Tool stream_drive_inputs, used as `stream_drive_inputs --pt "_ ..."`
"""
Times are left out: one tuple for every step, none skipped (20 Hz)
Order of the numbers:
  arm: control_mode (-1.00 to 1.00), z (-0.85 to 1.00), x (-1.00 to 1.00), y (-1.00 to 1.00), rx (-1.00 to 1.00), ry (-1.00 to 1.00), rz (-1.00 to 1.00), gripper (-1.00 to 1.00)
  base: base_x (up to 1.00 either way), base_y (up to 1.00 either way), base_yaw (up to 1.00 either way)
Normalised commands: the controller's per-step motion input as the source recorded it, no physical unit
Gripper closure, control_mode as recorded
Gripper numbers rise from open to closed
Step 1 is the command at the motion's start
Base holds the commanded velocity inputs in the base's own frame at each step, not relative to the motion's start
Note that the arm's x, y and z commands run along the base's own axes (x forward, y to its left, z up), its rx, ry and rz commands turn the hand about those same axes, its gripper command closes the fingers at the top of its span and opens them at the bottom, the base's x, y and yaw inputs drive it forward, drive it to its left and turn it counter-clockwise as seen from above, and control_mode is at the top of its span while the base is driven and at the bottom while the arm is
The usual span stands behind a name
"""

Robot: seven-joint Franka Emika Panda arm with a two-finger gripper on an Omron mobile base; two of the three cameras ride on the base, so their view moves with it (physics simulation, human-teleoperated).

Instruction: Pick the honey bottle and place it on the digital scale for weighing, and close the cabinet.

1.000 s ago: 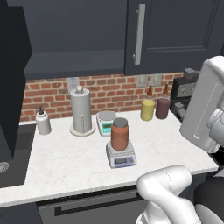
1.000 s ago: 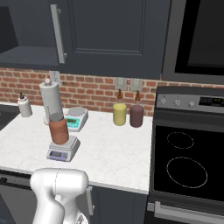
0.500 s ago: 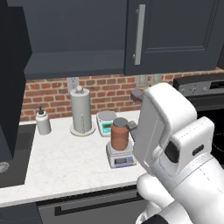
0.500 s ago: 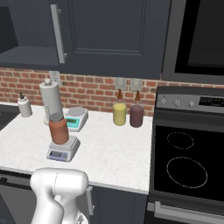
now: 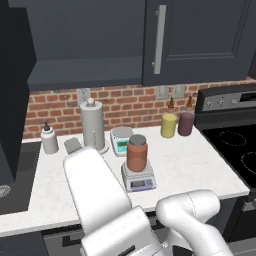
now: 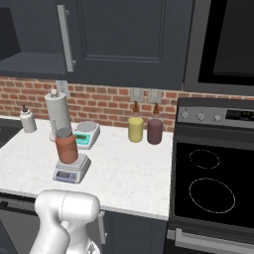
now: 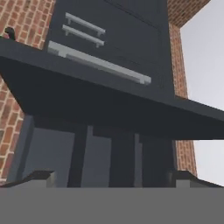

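The honey bottle (image 5: 137,152) (image 6: 66,146), reddish-brown with a grey lid, stands upright on the digital scale (image 5: 139,180) (image 6: 71,171) near the counter's front edge. Above it hangs the dark cabinet (image 5: 200,40) (image 6: 129,39). Its right door is shut, with a silver bar handle (image 5: 159,39) (image 6: 66,37). Its left door (image 5: 12,90) stands swung out at the left edge, leaving the inside (image 5: 85,35) exposed. In the hand view my gripper (image 7: 113,179) is open, its fingertips (image 7: 38,176) wide apart, facing a dark cabinet panel (image 7: 113,111) and a silver bar handle (image 7: 100,64). Nothing is between the fingers.
On the counter stand a paper towel holder (image 5: 92,125), a round-plate scale with teal display (image 5: 121,140), a yellow canister (image 5: 169,125), a dark jar (image 5: 186,122) and a soap dispenser (image 5: 49,139). A stove (image 5: 235,150) lies to the right, a sink (image 5: 5,190) to the left.
My arm has swung from the right side across the left base view to the lower left. The honey bottle has stayed on the scale.
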Motion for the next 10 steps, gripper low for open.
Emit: stream_drive_inputs --pt "-1.0 -0.05 -0.44 1.0 0.0 -0.17 -0.11 -1.0 0.0 0.0 0.0" --pt "-1.0 -0.04 -0.43 1.0 0.0 -0.17 -0.11 -1.0 0.0 0.0 0.0" --pt "-1.0 -0.01 -0.45 1.0 0.0 -0.19 -0.12 -1.0 0.0 0.0 0.0" --pt "-1.0 0.0 -0.54 1.0 0.0 -0.24 -0.12 -1.0 0.0 0.0 0.0" --pt "-1.0 -0.03 -0.54 0.99 0.0 -0.29 -0.11 -1.0 0.0 0.0 0.0" --pt "-1.0 0.0 -0.7 0.82 0.0 -0.42 -0.13 -1.0 0.0 0.0 0.0" --pt "-1.0 0.0 -0.59 0.86 0.0 -0.37 -0.14 -1.0 0.0 0.0 0.0" --pt "-1.0 -0.06 -0.45 0.88 0.0 -0.26 -0.13 -1.0 0.0 0.0 0.0" --pt "-1.0 -0.09 -0.36 0.88 0.0 -0.23 -0.12 -1.0 0.0 0.0 0.0" --pt "-1.0 -0.06 -0.12 0.88 0.0 -0.14 -0.13 -1.0 0.0 0.0 0.0"
